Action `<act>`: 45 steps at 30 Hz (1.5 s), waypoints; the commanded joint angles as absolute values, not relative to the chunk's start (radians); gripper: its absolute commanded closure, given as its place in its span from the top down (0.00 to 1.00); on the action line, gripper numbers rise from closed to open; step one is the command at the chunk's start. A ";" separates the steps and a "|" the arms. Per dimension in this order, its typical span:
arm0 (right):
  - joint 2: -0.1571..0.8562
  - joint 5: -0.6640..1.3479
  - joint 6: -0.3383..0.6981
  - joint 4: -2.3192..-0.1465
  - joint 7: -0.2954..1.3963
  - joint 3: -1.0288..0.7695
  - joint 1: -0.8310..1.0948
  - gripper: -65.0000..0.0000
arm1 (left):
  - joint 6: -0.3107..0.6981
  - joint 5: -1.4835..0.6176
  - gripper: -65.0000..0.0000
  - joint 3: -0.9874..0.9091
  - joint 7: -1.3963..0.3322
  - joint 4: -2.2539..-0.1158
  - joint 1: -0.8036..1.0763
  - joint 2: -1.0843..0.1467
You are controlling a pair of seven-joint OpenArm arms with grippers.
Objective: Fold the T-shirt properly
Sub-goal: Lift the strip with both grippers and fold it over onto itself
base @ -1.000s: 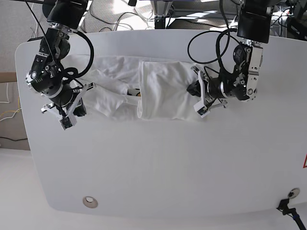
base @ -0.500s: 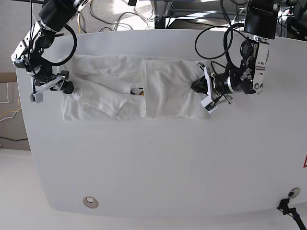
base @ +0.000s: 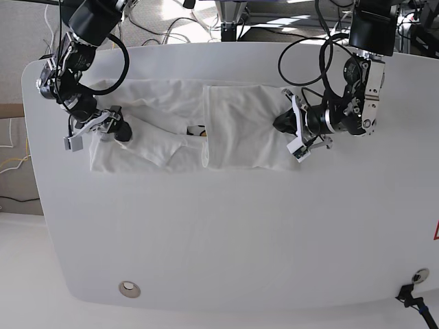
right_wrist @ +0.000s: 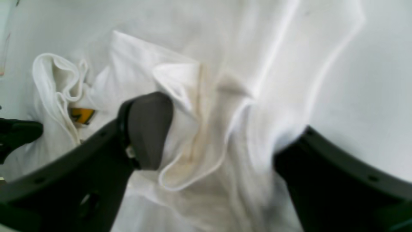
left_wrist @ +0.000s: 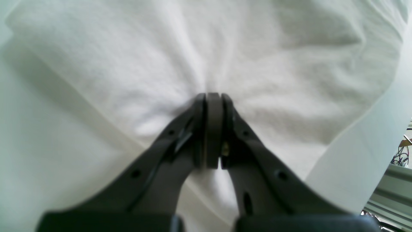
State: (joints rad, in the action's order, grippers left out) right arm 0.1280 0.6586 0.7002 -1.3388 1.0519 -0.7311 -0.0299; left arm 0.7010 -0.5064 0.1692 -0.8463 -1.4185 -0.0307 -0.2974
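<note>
The white T-shirt (base: 171, 127) lies stretched sideways across the far half of the table, its right part folded over the middle. A bit of yellow print (right_wrist: 80, 115) shows in a crumpled fold. My left gripper (base: 293, 135) is shut on the T-shirt (left_wrist: 257, 51) at its right edge, and the cloth puckers around the closed tips of the left gripper (left_wrist: 212, 94). My right gripper (base: 96, 133) stands open over the shirt's left end. In the right wrist view loose sleeve fabric (right_wrist: 199, 135) lies between the spread fingers (right_wrist: 148, 129) of the right gripper (right_wrist: 222, 145), ungripped.
The white table (base: 226, 233) has a rounded front edge with a metal grommet (base: 128, 288) at the front left. Cables and frame parts crowd the floor behind the back edge (base: 226, 20). A black connector (base: 411, 296) sits at the front right corner.
My right gripper opened and let go of the shirt's left end, swung up and back, then came down over it again. The left end now lies flatter. The left gripper shifted slightly right.
</note>
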 commanded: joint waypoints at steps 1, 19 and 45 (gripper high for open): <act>0.131 0.636 0.698 -1.346 1.073 -0.733 -0.035 0.60 | 0.698 -0.473 0.00 0.168 -0.885 -1.425 -0.035 -0.308; 0.036 0.644 0.665 -1.758 1.150 -0.638 0.028 0.00 | 0.698 -0.470 0.00 0.168 -0.885 -1.422 -0.035 -0.305; -0.157 0.716 0.588 -1.747 1.075 -0.077 -0.031 0.00 | 0.698 -0.472 0.00 0.168 -0.888 -1.422 -0.035 -0.286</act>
